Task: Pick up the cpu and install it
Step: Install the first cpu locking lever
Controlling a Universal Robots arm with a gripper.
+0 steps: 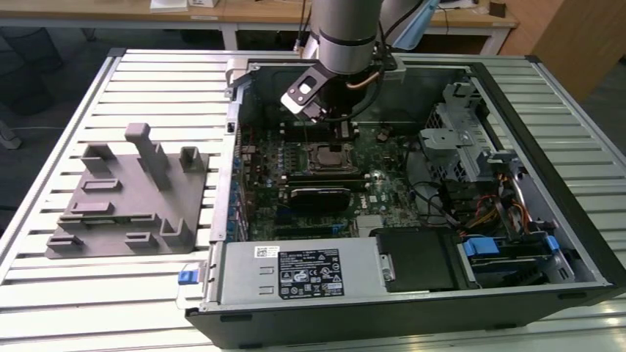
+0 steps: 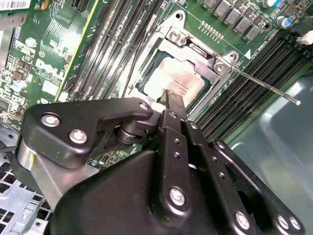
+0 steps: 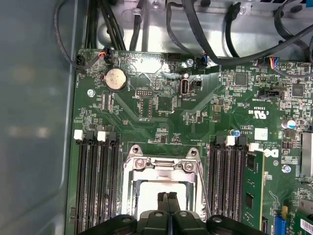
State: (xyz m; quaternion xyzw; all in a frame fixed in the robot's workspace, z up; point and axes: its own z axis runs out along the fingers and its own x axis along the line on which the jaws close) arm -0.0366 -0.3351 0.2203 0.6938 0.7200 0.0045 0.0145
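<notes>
Motherboard socket (image 2: pixel 178 36), cpu (image 2: pixel 180 77) partly behind hand (image 2: pixel 167 97)

Gripper (image 1: pixel 339 123) inside open case (image 1: pixel 391 323) — grey holder (image 1: pixel 127 198) alongside

Even indoor light, white glare on the cpu (image 2: pixel 172 82), computer case (image 1: pixel 391 319) interior dim, shadows soft

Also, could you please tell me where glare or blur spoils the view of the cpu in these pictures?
Second wrist view: glare whitens the middle of the cpu, and the shut hand looms dark in front of it. First wrist view: the inside of the socket burns out to white; the case wall is a hazy blur. Exterior view: even light, no strong shadows.
</notes>
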